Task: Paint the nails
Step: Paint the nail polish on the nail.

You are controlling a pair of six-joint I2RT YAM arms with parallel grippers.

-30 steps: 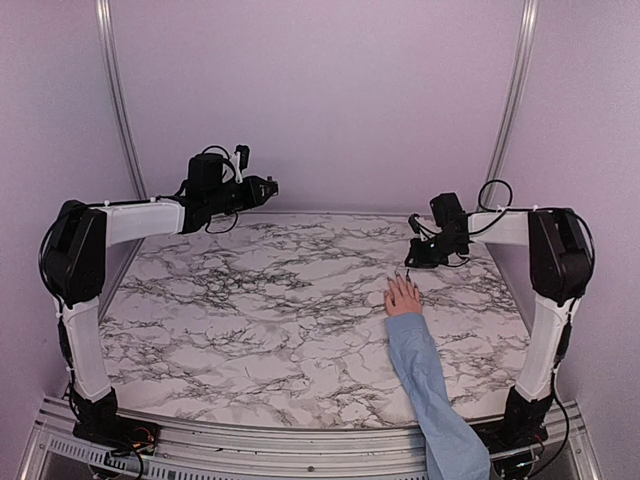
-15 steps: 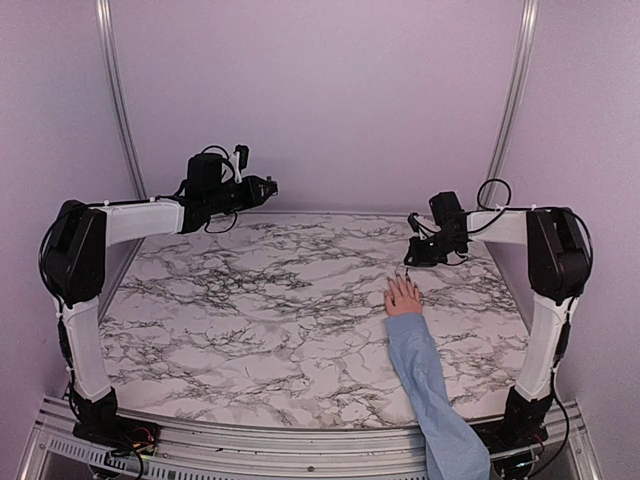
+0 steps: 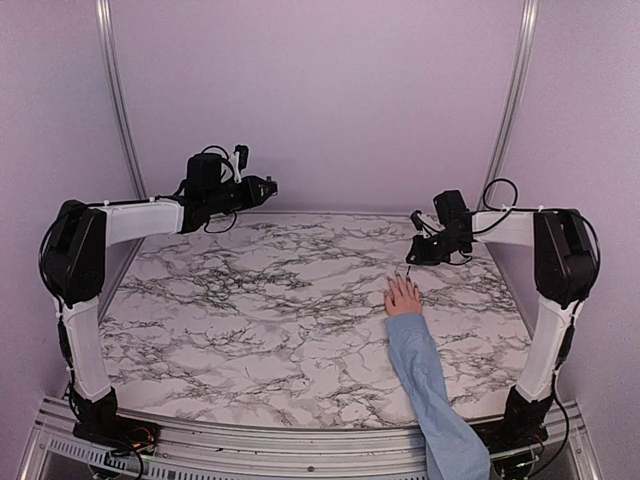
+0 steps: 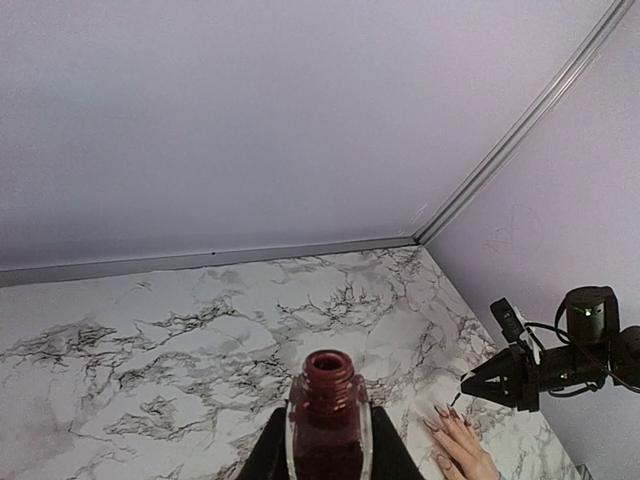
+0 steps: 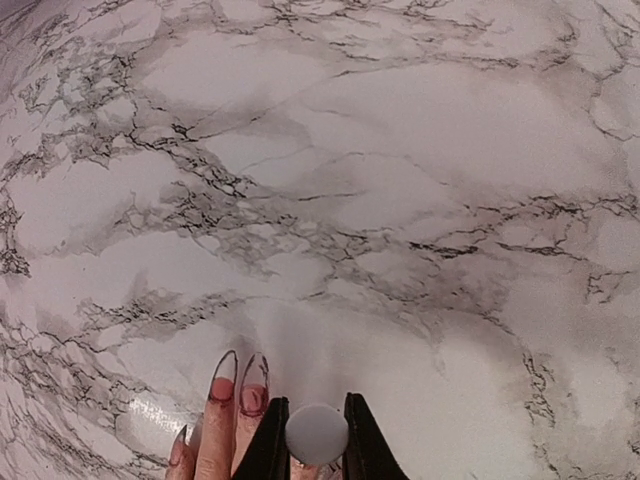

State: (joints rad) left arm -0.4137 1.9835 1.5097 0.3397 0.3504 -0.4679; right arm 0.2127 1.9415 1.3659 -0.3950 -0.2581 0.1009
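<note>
the table [image 3: 250, 330] is black-veined white marble, sleeve [image 3: 420, 375] light blue, bottle [image 4: 328, 425] dark red, nails [image 5: 253, 388] red-tinged.

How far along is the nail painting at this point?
Done: polish bottle open in the left gripper. In hand: right gripper holds the brush cap over the fingertips of the hand. Left: two nails show some red, none clearly finished.

Base of bottle [image 4: 328, 425] cut off at bottom edge, hand [image 5: 213, 440] cropped below, nails [image 3: 397, 276] too small overhead

right gripper [image 3: 416, 253] shifted slightly right and farther back from the hand [image 3: 404, 297]
</note>
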